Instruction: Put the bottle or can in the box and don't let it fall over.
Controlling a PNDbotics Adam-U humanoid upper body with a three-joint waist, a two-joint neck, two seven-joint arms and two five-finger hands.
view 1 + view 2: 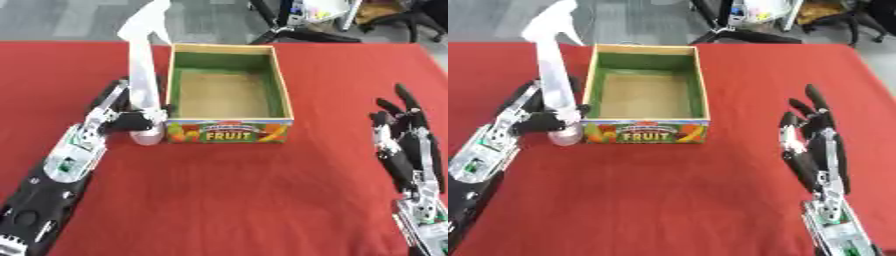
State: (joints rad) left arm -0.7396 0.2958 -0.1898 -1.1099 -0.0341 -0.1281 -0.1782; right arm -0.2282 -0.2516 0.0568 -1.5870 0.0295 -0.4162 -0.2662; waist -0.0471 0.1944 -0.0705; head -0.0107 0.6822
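Observation:
A tall white spray bottle (143,70) with a trigger head stands upright just left of the fruit box (229,131), its pinkish base at the box's front left corner. My left hand (122,115) is shut on the bottle's lower part, fingers and thumb curled round it. The box is open-topped, green inside with a tan floor, and holds nothing. My right hand (814,135) is open at the right side, fingers pointing up, well apart from the box.
A red cloth (236,190) covers the table. Beyond the far edge are grey floor and black chair legs (297,30). Open red surface lies in front of the box and to its right.

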